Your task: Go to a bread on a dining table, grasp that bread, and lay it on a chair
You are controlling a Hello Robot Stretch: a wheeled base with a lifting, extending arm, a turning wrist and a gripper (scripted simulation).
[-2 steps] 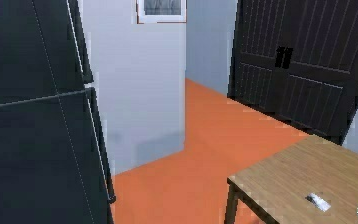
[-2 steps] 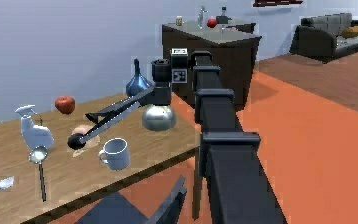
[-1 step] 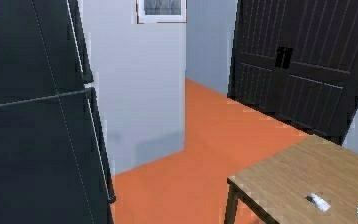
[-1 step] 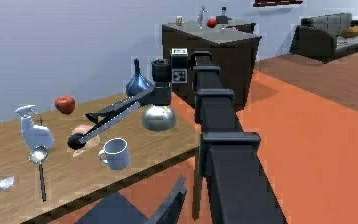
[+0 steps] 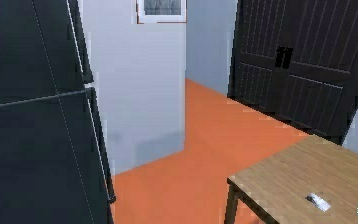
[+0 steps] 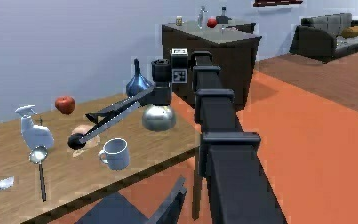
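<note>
The wooden dining table (image 6: pixel 17 160) fills the arm side view's left. My arm (image 6: pixel 219 110) reaches out over it, and the gripper (image 6: pixel 79 140) stretches left from the dark body (image 6: pixel 162 75). At its far end a small pale tan lump (image 6: pixel 82 129), possibly the bread, lies on the tabletop. I cannot tell whether the gripper holds anything. A dark chair back (image 6: pixel 137 207) shows at the bottom edge, in front of the table. A corner of the table (image 5: pixel 297 180) sits at the forward view's lower right.
On the table stand a red apple (image 6: pixel 64 103), a blue flask (image 6: pixel 138 82), a silver pot (image 6: pixel 159 116), a white mug (image 6: pixel 114 153) and a white spray bottle (image 6: pixel 32 130). Behind are a dark counter (image 6: pixel 222 50) and a sofa (image 6: pixel 332 32). Ahead are a dark fridge (image 5: pixel 42 120), double doors (image 5: pixel 297 60) and orange floor (image 5: pixel 202 140).
</note>
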